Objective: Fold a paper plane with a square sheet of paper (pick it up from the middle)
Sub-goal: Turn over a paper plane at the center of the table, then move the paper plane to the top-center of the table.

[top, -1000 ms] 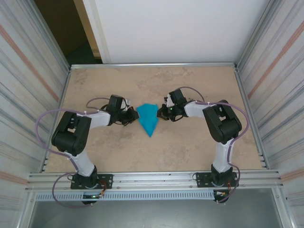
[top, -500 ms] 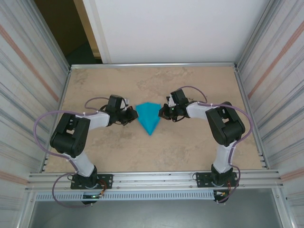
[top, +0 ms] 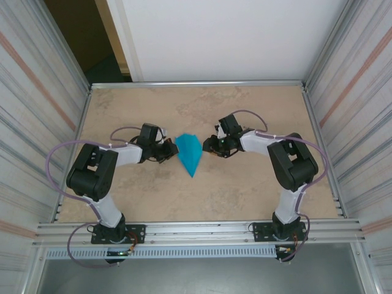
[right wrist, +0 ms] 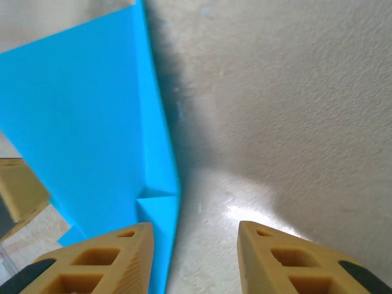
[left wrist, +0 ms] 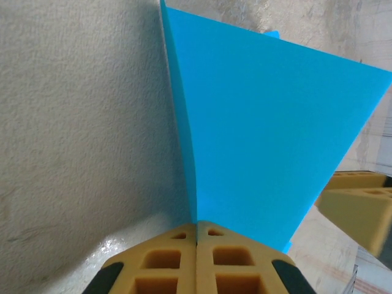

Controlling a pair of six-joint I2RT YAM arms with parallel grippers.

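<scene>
gaping right hand (right wrist: 195, 231) at pinched paper plane (right wrist: 79, 110)

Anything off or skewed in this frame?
Nothing torn or spilled. One oddity: the paper plane is not flat; it looks tented above the table. The left pincer is shut on one edge, the right pincer open beside the other. A small corner pokes past its far edge.

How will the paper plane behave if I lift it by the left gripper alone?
Likely floppy: the paper plane is thin and its raised flap bows at the crease. Probably very light, so the left gripper, jaws shut on one edge, should carry it, though the far tip may droop. A tug might slip it free: little paper is pinched.
</scene>
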